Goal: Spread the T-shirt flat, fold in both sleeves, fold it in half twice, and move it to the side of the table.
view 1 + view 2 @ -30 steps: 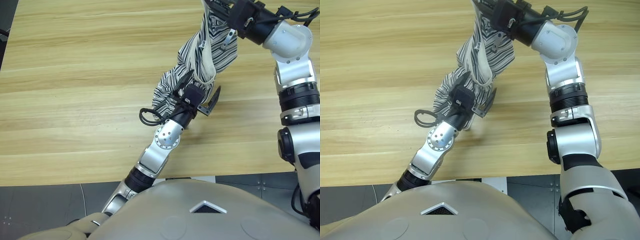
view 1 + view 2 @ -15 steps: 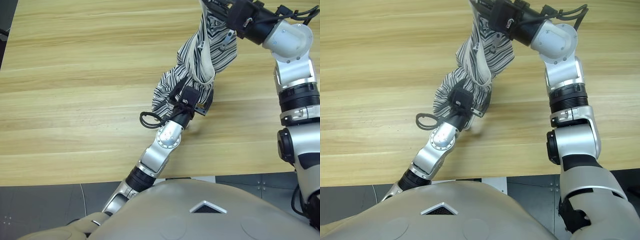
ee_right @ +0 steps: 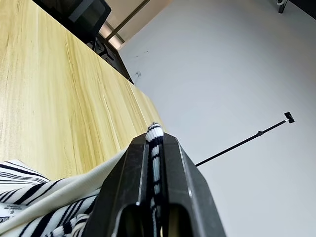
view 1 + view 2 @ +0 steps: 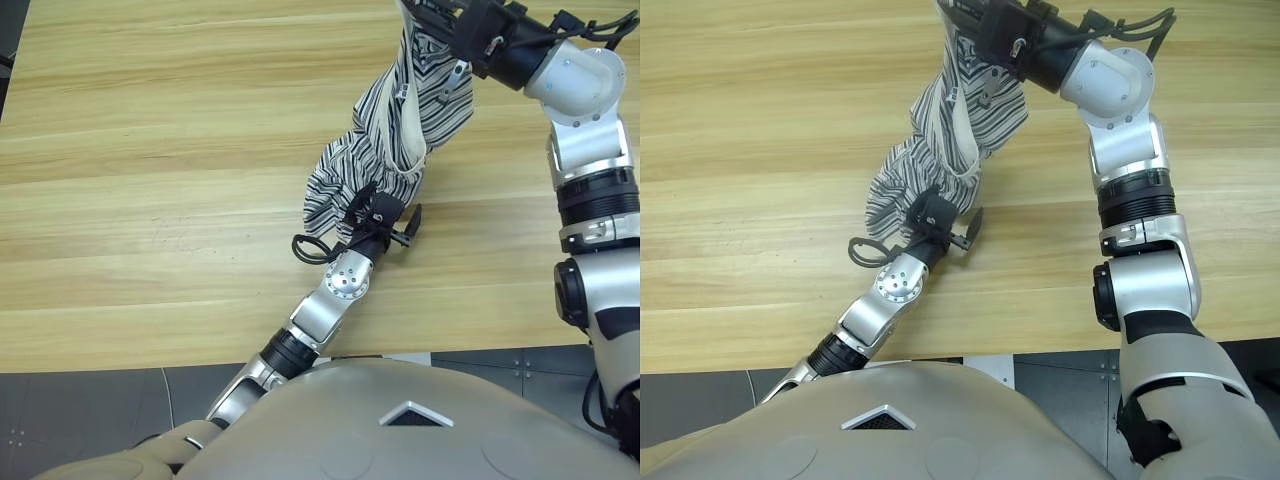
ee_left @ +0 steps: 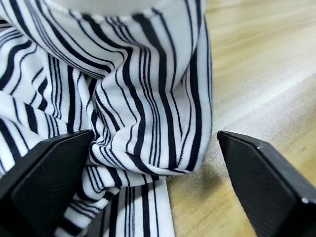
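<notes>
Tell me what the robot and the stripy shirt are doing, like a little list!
shirt: striped T-shirt, bunched up, hanging, its low end resting on the table
right gripper: shut on the T-shirt's top edge, holding it up
left gripper: open, one finger on each side of a low fold
folding: not started, T-shirt not flat yet

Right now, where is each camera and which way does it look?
Left eye: on the head, looking down at the table and striped T-shirt; both arms show.
Right eye: beside it, same scene.
Left wrist: on the left arm, facing T-shirt folds inside the open left end effector.
Right wrist: on the right arm, facing the right end effector pinching the T-shirt, a wall behind.
Shared: every view shows the T-shirt.
</notes>
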Motion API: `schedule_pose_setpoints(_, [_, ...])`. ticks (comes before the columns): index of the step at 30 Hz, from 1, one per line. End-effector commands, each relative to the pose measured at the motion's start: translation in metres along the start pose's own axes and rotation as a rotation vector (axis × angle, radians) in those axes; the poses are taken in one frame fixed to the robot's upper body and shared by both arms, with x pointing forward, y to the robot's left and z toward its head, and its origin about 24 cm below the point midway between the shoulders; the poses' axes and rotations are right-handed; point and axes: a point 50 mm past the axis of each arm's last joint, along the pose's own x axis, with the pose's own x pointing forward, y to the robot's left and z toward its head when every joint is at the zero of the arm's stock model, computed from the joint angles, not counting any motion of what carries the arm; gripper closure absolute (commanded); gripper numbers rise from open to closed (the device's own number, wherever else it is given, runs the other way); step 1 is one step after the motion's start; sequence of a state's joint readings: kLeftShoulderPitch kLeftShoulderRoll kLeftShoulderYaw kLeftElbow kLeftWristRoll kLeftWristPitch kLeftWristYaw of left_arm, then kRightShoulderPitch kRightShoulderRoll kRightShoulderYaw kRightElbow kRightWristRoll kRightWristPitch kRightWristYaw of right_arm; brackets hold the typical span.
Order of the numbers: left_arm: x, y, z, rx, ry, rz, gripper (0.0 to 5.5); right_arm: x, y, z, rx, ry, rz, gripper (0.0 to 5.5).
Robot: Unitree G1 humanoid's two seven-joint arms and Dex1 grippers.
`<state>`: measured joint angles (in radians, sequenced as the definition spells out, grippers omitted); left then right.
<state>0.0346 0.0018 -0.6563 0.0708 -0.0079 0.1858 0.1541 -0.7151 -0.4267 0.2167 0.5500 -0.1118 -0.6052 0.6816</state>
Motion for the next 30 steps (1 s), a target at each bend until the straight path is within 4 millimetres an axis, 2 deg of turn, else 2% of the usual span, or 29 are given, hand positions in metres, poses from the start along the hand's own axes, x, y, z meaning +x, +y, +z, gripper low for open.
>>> schedule_pose_setpoints(1, [0.020, -0.070, 0.068, -0.231, -0.174, -0.075, 1.02, 0.001, 0.003, 0.001, 0.020, -0.005, 0.014, 5.40])
schedule_pose_setpoints(24, [0.010, -0.083, 0.078, -0.204, -0.250, -0.124, 4.72, 0.003, 0.004, -0.004, 0.029, 0.016, 0.020, 5.40])
schedule_pose_setpoints(28, [0.010, -0.083, 0.078, -0.204, -0.252, -0.126, 5.29, 0.003, 0.004, -0.005, 0.030, 0.017, 0.018, 5.40])
schedule_pose_setpoints(30, [0.009, -0.083, 0.078, -0.206, -0.254, -0.128, 5.39, 0.003, 0.004, -0.004, 0.030, 0.016, 0.017, 5.40])
